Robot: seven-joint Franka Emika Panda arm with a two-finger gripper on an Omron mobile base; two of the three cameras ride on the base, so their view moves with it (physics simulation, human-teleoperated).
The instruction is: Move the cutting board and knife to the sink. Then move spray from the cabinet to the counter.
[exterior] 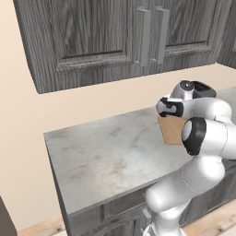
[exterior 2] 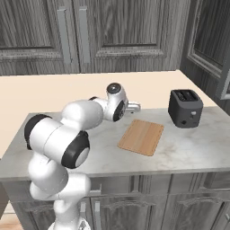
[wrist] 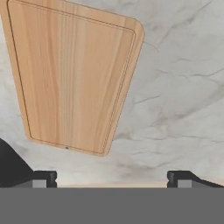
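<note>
- Left base view: white arm with dark joints blocks most of the flat light-brown wooden cutting board [exterior: 171,131]; only a slice of it shows, lying on the grey-white marbled stone counter [exterior: 106,156]. Dark grey wood-grain upper wall cabinet [exterior: 115,37] is overhead, doors shut, long silver bar handles side by side. Hand state can't be read from here.
- Right base view: board sits flat on the counter, roughly mid-slab, angled to the front edge, nothing on top of it. Dark boxy two-slot toaster [exterior 2: 184,108] stands to its right, near but apart. Arm is folded with the wrist behind the board's left end, not touching it.
- Hand view: camera looks down on the board, which lies up and left of centre. The two-finger gripper [wrist: 112,178] has its dark tips spread wide, nothing between them, hovering over bare stone just beside the board's near corner.
- Handling, my read: board looks rigid, thin and fairly light. It won't flex or break, but it lies flush, so there's no gap underneath for a finger.
- Best hold is likely over one edge, pinching top and underside. Smooth wood on smooth stone may skate if nudged sideways. A grip far off centre would let it swing.
</note>
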